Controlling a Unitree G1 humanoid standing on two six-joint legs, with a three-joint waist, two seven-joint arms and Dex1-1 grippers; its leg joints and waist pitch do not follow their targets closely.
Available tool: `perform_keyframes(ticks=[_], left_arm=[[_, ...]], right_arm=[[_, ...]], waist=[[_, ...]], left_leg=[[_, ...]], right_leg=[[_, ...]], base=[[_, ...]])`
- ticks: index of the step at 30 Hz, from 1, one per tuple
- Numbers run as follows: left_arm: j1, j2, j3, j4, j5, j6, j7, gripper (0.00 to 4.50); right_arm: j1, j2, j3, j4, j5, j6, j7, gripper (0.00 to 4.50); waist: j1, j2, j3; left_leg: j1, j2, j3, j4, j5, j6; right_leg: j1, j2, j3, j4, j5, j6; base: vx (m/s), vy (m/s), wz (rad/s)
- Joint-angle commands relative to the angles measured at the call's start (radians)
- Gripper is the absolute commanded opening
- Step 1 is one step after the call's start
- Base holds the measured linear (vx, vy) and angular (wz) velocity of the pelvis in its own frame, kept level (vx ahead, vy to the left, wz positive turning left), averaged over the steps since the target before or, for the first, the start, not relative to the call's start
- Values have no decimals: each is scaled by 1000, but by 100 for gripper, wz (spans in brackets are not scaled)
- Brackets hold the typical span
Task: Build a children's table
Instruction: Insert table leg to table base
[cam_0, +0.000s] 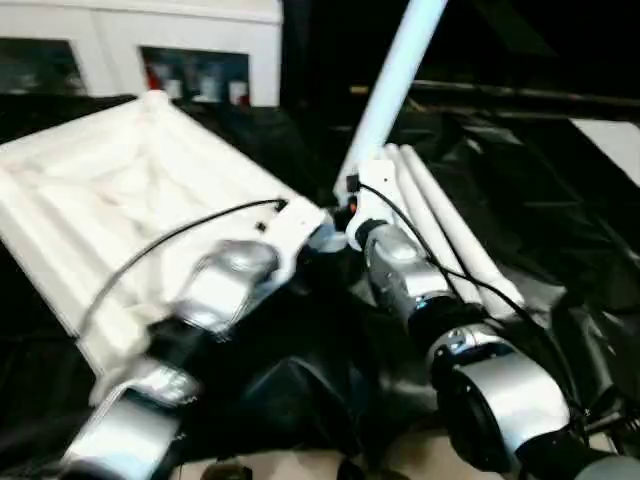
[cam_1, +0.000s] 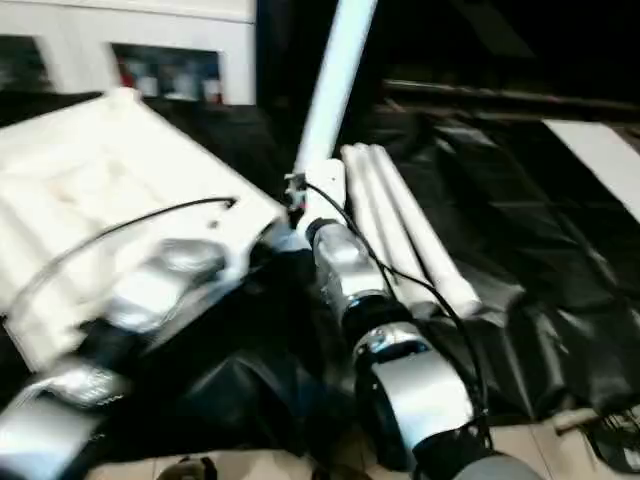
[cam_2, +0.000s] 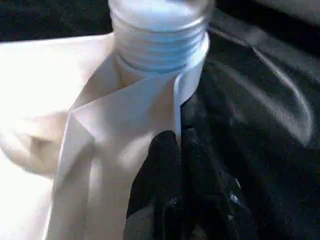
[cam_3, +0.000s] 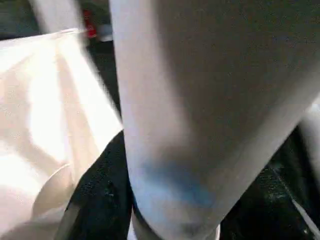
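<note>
Tabletop (cam_0: 110, 200) at left, underside up; right gripper (cam_0: 352, 205) clamping raised leg (cam_0: 395, 70) near its lower end; left gripper (cam_2: 172, 150) closed, empty.

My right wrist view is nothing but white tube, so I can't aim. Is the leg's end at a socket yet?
Observer: Yes. Its threaded end sits at the corner socket of the tabletop, with the threads exposed.
Operator: Is the leg upright?
Observer: No. In the head view the raised leg leans to the right.
Operator: Where is the left gripper?
Observer: The left gripper is shut, right against that corner's wall.
</note>
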Motion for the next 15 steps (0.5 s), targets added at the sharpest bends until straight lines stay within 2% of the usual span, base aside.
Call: perform_keyframes(ticks=[1, 2, 3, 4, 5, 6, 7, 10, 11, 12, 14, 15], left_arm=[[8, 58, -5, -56, 34, -29, -51, 0], [32, 110, -1, -95, 22, -45, -102, 0], [38, 123, 0, -105, 19, -53, -115, 0], [65, 177, 7, -148, 0, -90, -170, 0], [77, 203, 8, -167, -5, -118, -196, 0], [85, 219, 9, -179, -8, -135, -213, 0], [93, 234, 10, -193, -16, -157, -234, 0], [131, 295, 13, -247, -48, -229, -318, 0], [138, 303, 15, -256, -55, -247, -331, 0], [149, 316, 19, -274, -70, -250, -358, 0], [172, 349, 20, -300, -96, -257, -416, 0], [174, 353, 20, -302, -98, -259, -422, 0]], right_arm=[[68, -47, 25, 94, -31, 112, 79, 190], [76, -76, 47, 83, -40, 132, 192, 190], [78, -84, 52, 81, -43, 137, 220, 190], [85, -118, 68, 77, -57, 148, 318, 190], [90, -135, 79, 75, -66, 145, 358, 190], [93, -145, 86, 73, -72, 142, 384, 190], [95, -154, 92, 71, -77, 139, 408, 190], [110, -195, 129, 51, -97, 120, 538, 190], [113, -202, 135, 46, -99, 117, 560, 190], [118, -216, 154, 37, -110, 115, 601, 190], [137, -258, 209, 13, -147, 103, 706, 190], [139, -263, 216, 10, -151, 102, 719, 190]], waist=[[3, 25, -53], [6, 25, -56], [7, 25, -56], [8, 21, -57], [11, 23, -57], [13, 20, -56], [14, 18, -58], [19, 18, -61], [22, 18, -63], [22, 15, -63], [31, 14, -68], [33, 13, -70]], left_leg=[[16, 49, -33, -90, -542, -43], [17, 51, -29, -87, -504, -38], [18, 51, -26, -87, -488, -34], [17, 51, -21, -84, -453, -25], [17, 52, -17, -82, -424, -17], [22, 52, -12, -79, -406, -14], [24, 52, -10, -78, -394, -13], [20, 52, -7, -72, -345, 2], [25, 52, -3, -70, -329, 9], [25, 51, -1, -69, -316, 11], [17, 50, 1, -63, -250, 23], [17, 50, 2, -61, -224, 27]], right_leg=[[28, -96, 56, -66, -461, -121], [30, -97, 59, -62, -438, -136], [29, -96, 62, -60, -421, -144], [30, -96, 65, -56, -392, -161], [30, -96, 68, -51, -379, -170], [25, -93, 71, -49, -365, -181], [26, -91, 71, -45, -352, -188], [32, -88, 74, -30, -300, -210], [30, -84, 74, -28, -285, -215], [30, -83, 76, -26, -268, -221], [40, -81, 76, -8, -185, -243], [42, -79, 75, -5, -155, -246]], base=[[0, 0, 0], [0, 0, 0], [0, 0, 0], [0, 0, 0], [0, 0, 0], [53, -36, 6], [53, -36, 6], [62, -42, 7], [75, -47, 7], [85, -50, 8], [86, -48, 6], [84, -37, 4]])
